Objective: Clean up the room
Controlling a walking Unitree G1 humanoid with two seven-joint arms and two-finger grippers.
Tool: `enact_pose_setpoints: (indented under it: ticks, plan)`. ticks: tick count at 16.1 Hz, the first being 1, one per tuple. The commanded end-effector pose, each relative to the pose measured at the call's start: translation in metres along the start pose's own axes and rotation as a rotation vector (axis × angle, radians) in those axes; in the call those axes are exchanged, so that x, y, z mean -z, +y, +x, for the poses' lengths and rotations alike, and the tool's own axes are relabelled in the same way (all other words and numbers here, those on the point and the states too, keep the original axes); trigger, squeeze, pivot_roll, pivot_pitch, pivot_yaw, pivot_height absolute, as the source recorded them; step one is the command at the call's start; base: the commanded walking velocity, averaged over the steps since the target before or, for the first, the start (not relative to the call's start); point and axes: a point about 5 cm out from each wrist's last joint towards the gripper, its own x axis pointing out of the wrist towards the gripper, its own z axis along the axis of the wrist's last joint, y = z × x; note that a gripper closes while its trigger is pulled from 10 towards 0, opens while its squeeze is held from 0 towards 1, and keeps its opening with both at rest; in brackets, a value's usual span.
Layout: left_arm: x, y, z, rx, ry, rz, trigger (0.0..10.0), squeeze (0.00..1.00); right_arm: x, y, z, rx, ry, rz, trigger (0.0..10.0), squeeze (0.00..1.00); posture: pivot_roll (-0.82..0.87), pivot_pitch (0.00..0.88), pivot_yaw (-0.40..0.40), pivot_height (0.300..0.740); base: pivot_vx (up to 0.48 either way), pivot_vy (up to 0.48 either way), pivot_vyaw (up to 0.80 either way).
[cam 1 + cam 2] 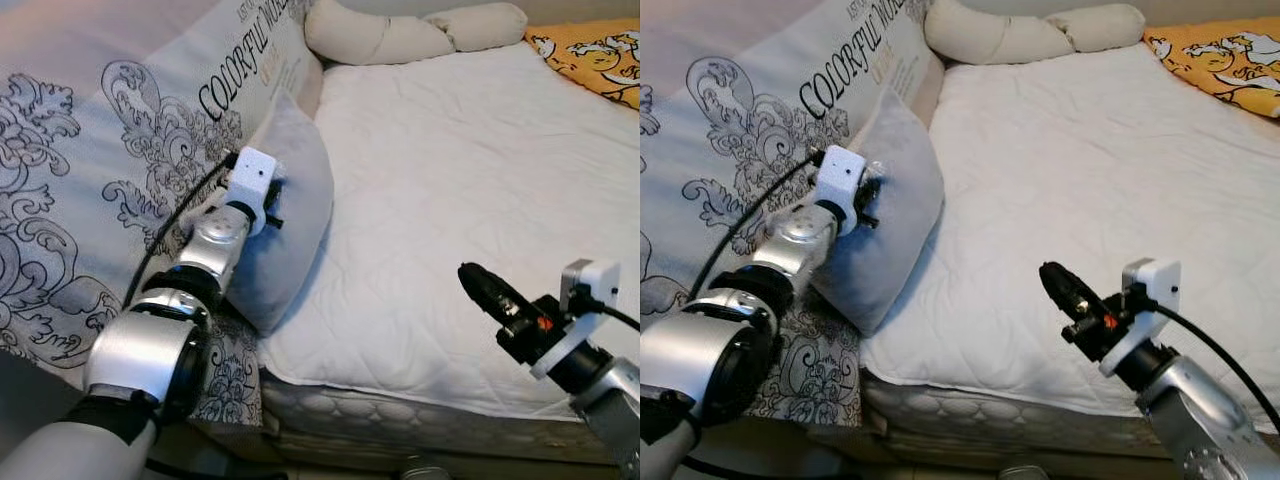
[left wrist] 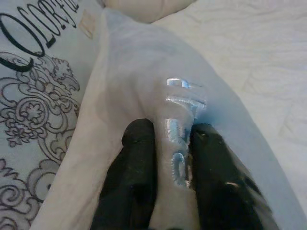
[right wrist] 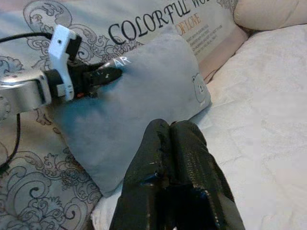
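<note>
The left gripper's [image 2: 170, 158] fingers [image 2: 136, 163] pinch a fold of the grey pillow [image 1: 290, 220], closed tight on the fabric. The pillow stands on edge at the bed's [image 1: 470, 190] left side, leaning against a patterned quilt [image 1: 90, 180], its long axis running toward the head of the bed. The right gripper [image 3: 170, 143] hovers over the mattress with fingers pressed together, holding nothing. One cream bolster [image 1: 400, 35] lies at the head, one yellow blanket [image 1: 595, 55] beside it.
</note>
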Motion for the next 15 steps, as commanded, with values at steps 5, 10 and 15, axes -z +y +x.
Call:
enact_pose_setpoints:
  ticks: [5,10,15]
  plan:
    - [-0.036,0.027,-0.008,0.063,-0.258,-0.159,10.0,1.00,0.003,-0.005,0.012,0.089,-0.031,0.025,10.0,0.00,-0.22,0.000,0.111,0.740,0.000,0.000,0.00]
    - [-0.028,0.005,-0.048,0.089,-0.346,-0.178,10.0,1.00,0.008,0.002,0.019,0.201,-0.041,0.028,10.0,0.00,-0.16,0.000,0.080,0.740,0.000,0.000,0.00]
    - [-0.004,-0.005,-0.093,-0.056,-0.242,-0.235,10.0,0.78,0.023,-0.005,0.028,0.359,0.010,0.031,10.0,0.00,-0.11,0.000,0.043,0.740,0.000,0.000,0.00]
